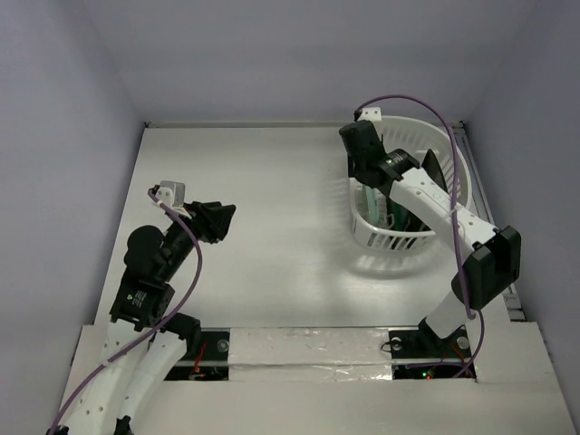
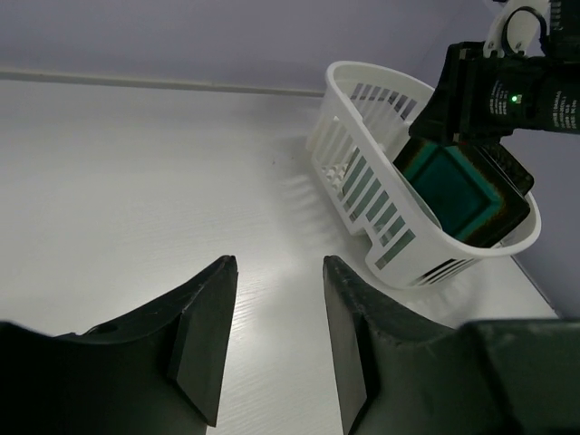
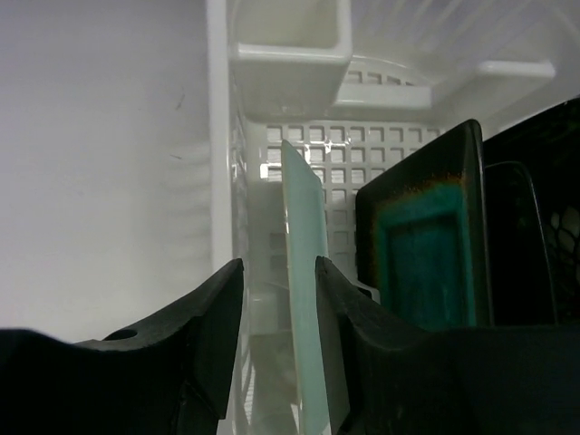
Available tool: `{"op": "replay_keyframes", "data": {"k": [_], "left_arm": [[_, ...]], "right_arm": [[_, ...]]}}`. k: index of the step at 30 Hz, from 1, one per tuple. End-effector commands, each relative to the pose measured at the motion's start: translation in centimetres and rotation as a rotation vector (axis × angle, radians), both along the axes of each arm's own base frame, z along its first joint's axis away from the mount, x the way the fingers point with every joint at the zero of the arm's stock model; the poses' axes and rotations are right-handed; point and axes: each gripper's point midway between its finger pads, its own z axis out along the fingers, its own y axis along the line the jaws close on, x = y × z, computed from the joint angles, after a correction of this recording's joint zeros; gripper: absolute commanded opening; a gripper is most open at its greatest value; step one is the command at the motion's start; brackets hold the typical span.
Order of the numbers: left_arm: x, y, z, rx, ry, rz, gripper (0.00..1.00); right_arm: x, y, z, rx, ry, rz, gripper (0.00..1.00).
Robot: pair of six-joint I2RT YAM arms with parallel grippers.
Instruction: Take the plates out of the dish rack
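Observation:
The white dish rack (image 1: pixel 391 239) stands at the right of the table. In the right wrist view a pale mint-green plate (image 3: pixel 304 272) stands on edge next to the rack's left wall (image 3: pixel 217 109). A dark plate with a teal face (image 3: pixel 426 263) stands to its right, and another dark plate (image 3: pixel 535 227) behind that. My right gripper (image 3: pixel 278 260) is open above the rack, jaws astride the mint plate's top edge, not closed on it. My left gripper (image 2: pixel 279 272) is open and empty over bare table, far left of the rack (image 2: pixel 362 181). The teal plate (image 2: pixel 458 190) shows there too.
The rack's small corner compartment (image 3: pixel 290 45) lies at its far end. The right arm (image 1: pixel 426 195) stretches over the rack. Grey walls enclose the table on the left, back and right. A taped strip (image 1: pixel 308 349) runs along the near edge.

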Motion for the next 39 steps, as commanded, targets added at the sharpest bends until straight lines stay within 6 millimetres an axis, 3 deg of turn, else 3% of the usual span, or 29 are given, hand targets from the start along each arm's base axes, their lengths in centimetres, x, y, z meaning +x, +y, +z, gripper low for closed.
{"op": "replay_keyframes", "data": {"k": [1,19,26,34,39], "left_arm": [[-0.2,0.1,2.1,-0.017,-0.067,-0.003,0.41],[-0.1,0.3,2.1,-0.018,-0.065,0.013,0.43],[-0.2,0.3,2.1,-0.020,-0.066,0.010,0.43],[-0.2,0.3,2.2,-0.020,-0.066,0.007,0.43],[-0.4,0.3,2.4,-0.025,-0.075,0.007,0.43]], "right_arm": [[-0.5,-1.3,-0.2,-0.041,-0.006,-0.042,0.44],[-0.8,-2.6,-8.3,-0.062,0.131,-0.053,0.43],[-0.8,-4.4,-8.9,-0.098,0.129,-0.126,0.35],[-0.9,-4.7,-10.9,-0.149,0.180,-0.135,0.36],[-0.7,-4.7,-10.0,-0.141,0.158,-0.133,0.21]]}}
